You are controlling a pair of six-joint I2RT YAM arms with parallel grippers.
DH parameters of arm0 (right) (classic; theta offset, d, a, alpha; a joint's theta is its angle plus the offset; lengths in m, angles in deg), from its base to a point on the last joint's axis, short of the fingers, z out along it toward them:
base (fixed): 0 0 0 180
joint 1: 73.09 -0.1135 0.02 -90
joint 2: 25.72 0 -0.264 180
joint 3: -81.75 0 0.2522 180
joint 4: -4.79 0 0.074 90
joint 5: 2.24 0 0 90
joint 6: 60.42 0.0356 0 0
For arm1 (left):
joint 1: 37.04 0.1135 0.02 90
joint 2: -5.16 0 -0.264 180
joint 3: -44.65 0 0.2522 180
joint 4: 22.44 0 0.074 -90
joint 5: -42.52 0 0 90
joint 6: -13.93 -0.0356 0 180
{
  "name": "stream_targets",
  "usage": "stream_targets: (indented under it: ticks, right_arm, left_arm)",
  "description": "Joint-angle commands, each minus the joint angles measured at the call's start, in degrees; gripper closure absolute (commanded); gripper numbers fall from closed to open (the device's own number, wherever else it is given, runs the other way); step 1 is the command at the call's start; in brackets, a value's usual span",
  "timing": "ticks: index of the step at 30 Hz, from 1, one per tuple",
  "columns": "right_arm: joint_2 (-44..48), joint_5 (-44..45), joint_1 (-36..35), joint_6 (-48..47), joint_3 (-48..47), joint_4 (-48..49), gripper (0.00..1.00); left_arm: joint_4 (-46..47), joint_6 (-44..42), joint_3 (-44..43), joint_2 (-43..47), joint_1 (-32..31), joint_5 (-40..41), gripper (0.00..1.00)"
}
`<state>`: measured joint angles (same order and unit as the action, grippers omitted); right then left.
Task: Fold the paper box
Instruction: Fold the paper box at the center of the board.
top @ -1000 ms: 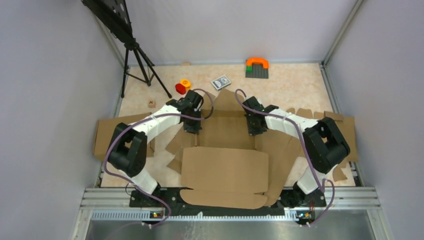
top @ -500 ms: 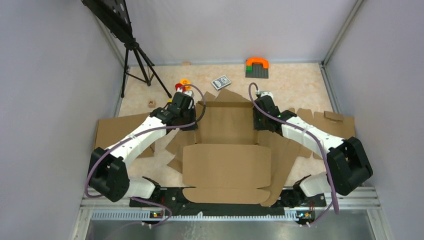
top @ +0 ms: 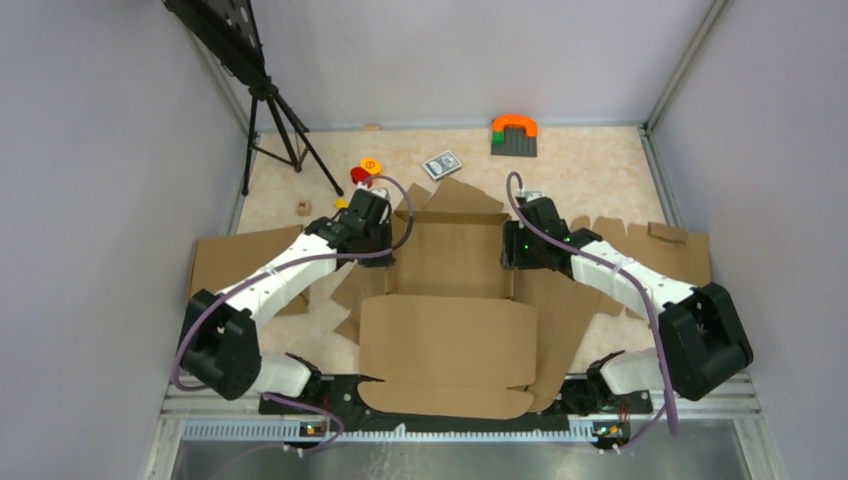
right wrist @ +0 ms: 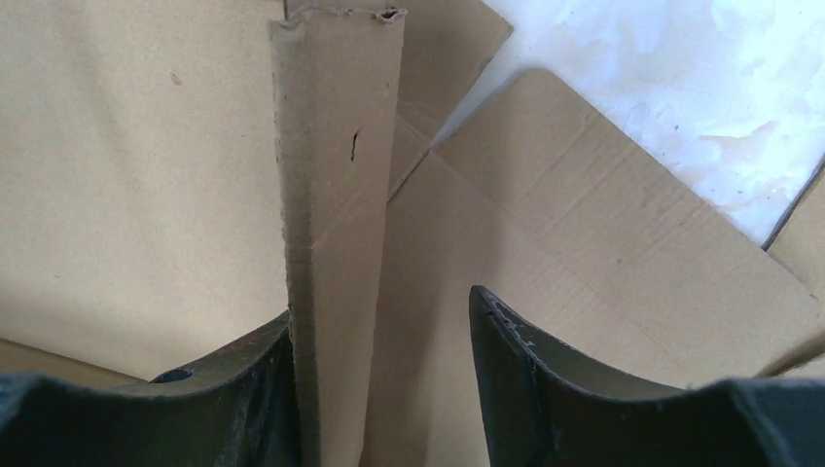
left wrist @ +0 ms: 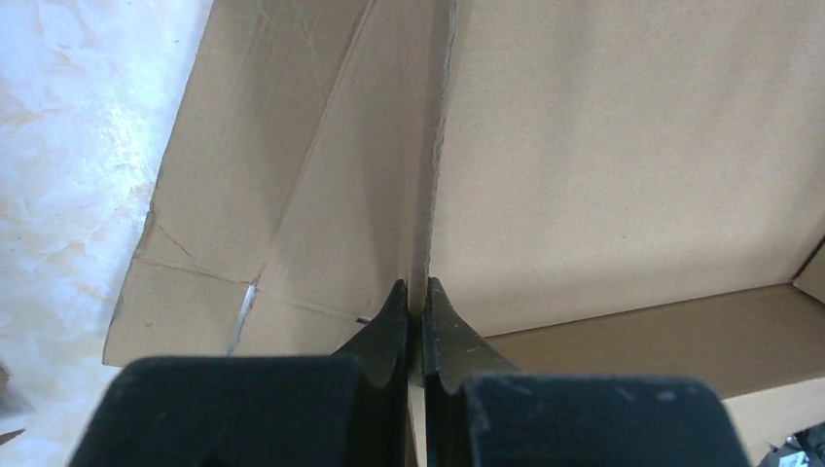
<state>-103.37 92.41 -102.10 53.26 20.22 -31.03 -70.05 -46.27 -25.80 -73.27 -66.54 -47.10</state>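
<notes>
One paper box (top: 450,262) wall pinched by left hand (left wrist: 418,294) — right hand (right wrist: 381,311) spread astride another.

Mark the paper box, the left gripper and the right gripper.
paper box (top: 452,258), top view, on its bare floor panel.
left gripper (left wrist: 416,289), left wrist view, between its pinched fingertips.
right gripper (right wrist: 381,304), right wrist view, between its parted fingertips.

This is a robot laboratory cell. Plain grey walls (top: 90,200) close the marble-patterned bench (top: 600,170) on three sides, an aluminium rail (top: 460,428) runs at 6 o'clock, and a black tripod (top: 270,100) stands at 11 o'clock.
</notes>
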Motion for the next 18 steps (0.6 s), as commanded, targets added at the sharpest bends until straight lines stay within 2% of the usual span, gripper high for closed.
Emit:
stream_targets:
  ticks: [1, 3, 5, 9, 11, 18]
  right_arm:
    - [1.74, -0.83, 0.71, -0.73, -2.59, -1.35, 0.47]
    - [2.18, -1.27, 0.72, -0.78, -2.4, -1.42, 0.49]
    - [2.77, -1.82, 0.71, -0.94, -1.51, -0.79, 0.57]
    - [1.87, -2.74, 0.74, -1.41, -0.49, -0.49, 0.89]
    - [1.23, -3.25, 0.71, -1.53, -0.3, -0.66, 1.0]
    - [2.85, -3.54, 0.71, -1.18, 0.83, -0.18, 1.0]
  left_arm:
    - [-0.17, -1.96, -3.46, -2.55, -0.71, 2.14, 1.0]
    - [-0.74, -2.96, -4.77, -4.79, -0.98, 2.63, 1.0]
    - [-1.35, -4.26, -6.05, -7.02, -1.38, 3.97, 1.0]
    - [-1.57, -5.56, -7.81, -10.7, -2.27, 6.68, 0.96]
    - [-1.57, -5.86, -8.67, -12.23, -2.68, 8.11, 0.92]
    - [-3.28, -6.45, -11.72, -17.24, -3.04, 10.85, 0.67]
